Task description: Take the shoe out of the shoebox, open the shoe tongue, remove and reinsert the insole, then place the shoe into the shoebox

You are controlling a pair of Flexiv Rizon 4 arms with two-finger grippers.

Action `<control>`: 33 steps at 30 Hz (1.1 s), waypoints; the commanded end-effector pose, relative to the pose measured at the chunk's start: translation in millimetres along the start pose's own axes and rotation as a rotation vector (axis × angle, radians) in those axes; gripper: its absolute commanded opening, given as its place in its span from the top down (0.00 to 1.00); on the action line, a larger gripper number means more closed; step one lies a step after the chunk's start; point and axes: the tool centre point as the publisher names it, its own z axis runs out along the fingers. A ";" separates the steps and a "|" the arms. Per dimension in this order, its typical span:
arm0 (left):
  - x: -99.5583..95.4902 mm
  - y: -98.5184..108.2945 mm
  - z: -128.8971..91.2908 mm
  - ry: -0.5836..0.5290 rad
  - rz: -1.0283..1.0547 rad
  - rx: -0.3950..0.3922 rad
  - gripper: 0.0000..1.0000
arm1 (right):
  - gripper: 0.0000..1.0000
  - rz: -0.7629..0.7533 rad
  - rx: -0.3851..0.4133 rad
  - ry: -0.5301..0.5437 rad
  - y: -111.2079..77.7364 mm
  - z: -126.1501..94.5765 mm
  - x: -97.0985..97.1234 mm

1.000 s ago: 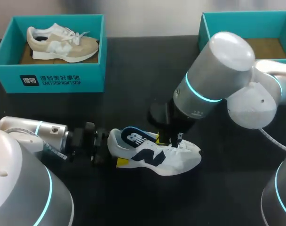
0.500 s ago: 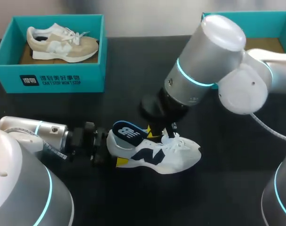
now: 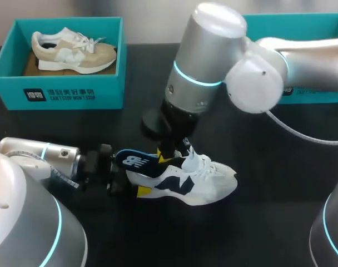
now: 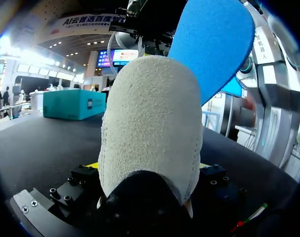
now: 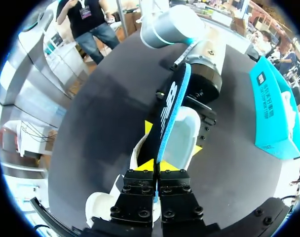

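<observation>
The shoe [image 3: 191, 186] is white with a navy side logo and white laces. It sits sole-down on the black desk [image 3: 158, 78], long axis across the head view, toe toward the right arm's side. The left arm's fingers [image 3: 144, 192] seem to clamp its heel. The right arm's fingers [image 5: 140, 190] pinch the navy, blue-bottomed insole [image 3: 137, 162], which slants up from the shoe's opening.

The white fabric sneaker [image 3: 205, 181] bears a navy logo; the flat foam insole [image 3: 137, 162] is navy above, blue beneath.
</observation>
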 end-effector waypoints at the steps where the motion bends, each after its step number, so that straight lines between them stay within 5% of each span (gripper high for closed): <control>1: -0.6 -0.2 1.6 0.000 -0.001 -0.002 1.00 | 0.94 0.009 0.050 0.058 11.2 7.5 -12.2; 7: -0.6 -0.2 1.6 0.000 -0.001 -0.002 1.00 | 0.33 0.062 0.061 0.047 9.2 0.3 -13.3; 10: -0.6 -0.2 1.6 0.000 -0.001 -0.002 1.00 | 0.20 0.102 0.054 0.035 6.0 -6.3 -12.8; 14: -0.6 -0.2 1.6 0.000 -0.001 -0.002 1.00 | 0.15 0.143 0.060 0.016 5.0 -17.3 -10.6; 15: -0.6 -0.2 1.6 0.000 -0.001 -0.002 1.00 | 0.01 0.158 0.069 0.011 4.6 -19.7 -10.1; 21: -0.6 -0.2 1.6 0.000 -0.001 -0.002 1.00 | 0.00 0.288 0.088 -0.004 2.2 -30.1 -5.3; 23: -0.6 -0.2 1.6 0.000 -0.001 -0.002 1.00 | 0.00 0.305 0.186 -0.042 5.4 -32.2 -2.9; 33: -0.6 -0.2 1.6 0.000 -0.001 -0.002 1.00 | 0.00 0.305 0.186 -0.042 5.4 -32.2 -2.9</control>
